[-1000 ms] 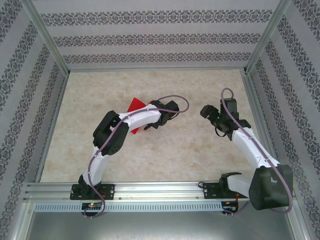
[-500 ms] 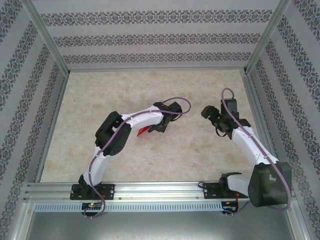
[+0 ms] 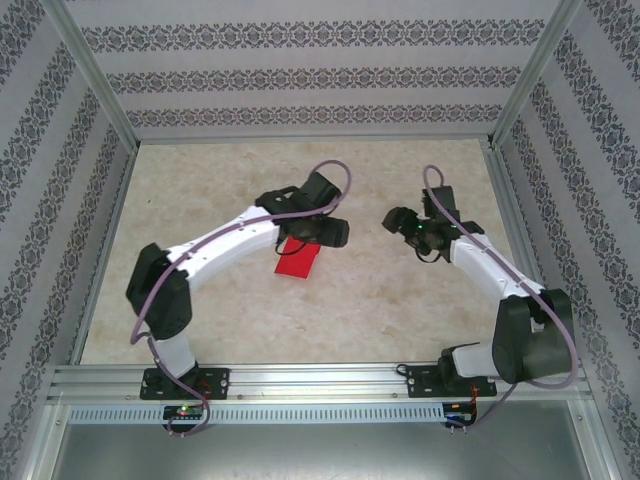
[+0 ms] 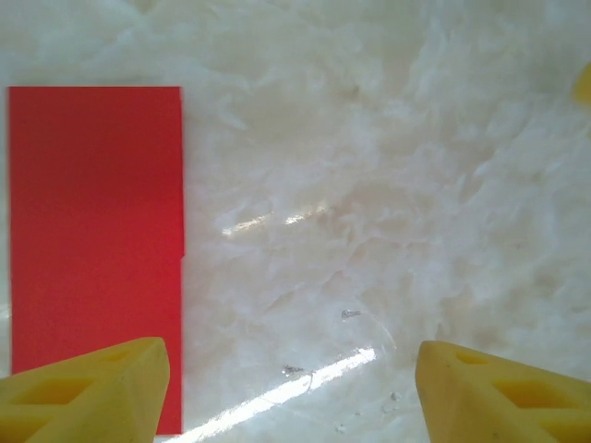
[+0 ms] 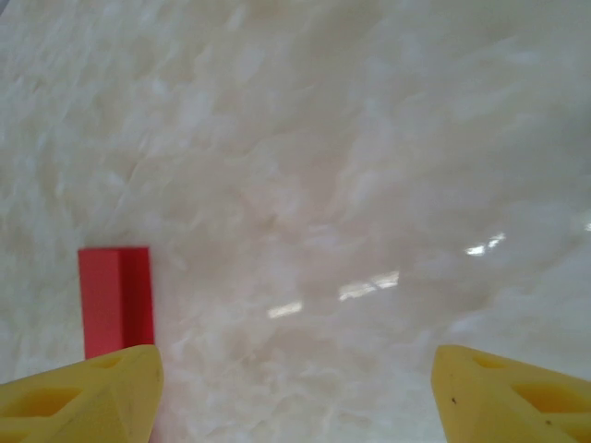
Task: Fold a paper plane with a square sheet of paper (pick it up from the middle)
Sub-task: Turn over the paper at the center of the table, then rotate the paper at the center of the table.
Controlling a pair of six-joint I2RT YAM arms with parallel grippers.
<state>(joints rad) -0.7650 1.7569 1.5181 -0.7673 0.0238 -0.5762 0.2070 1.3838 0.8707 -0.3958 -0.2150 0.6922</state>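
Folded red sheet flat on the desk (image 3: 380, 300), both grippers released.
The square sheet of paper (image 4: 95, 249), folded to a long rectangle, lies off-centre under the left gripper (image 4: 291, 362), which has its jaws spread and holds nothing. One end sits beneath one finger, long axis across the closing line. The right gripper (image 5: 295, 365), also spread and empty, is farther off, so the left arm is nearer.

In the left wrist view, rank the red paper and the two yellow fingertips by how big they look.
1. Largest: red paper.
2. Then the two yellow fingertips, which look about alike; both are cropped and nearer the camera, so unranked.
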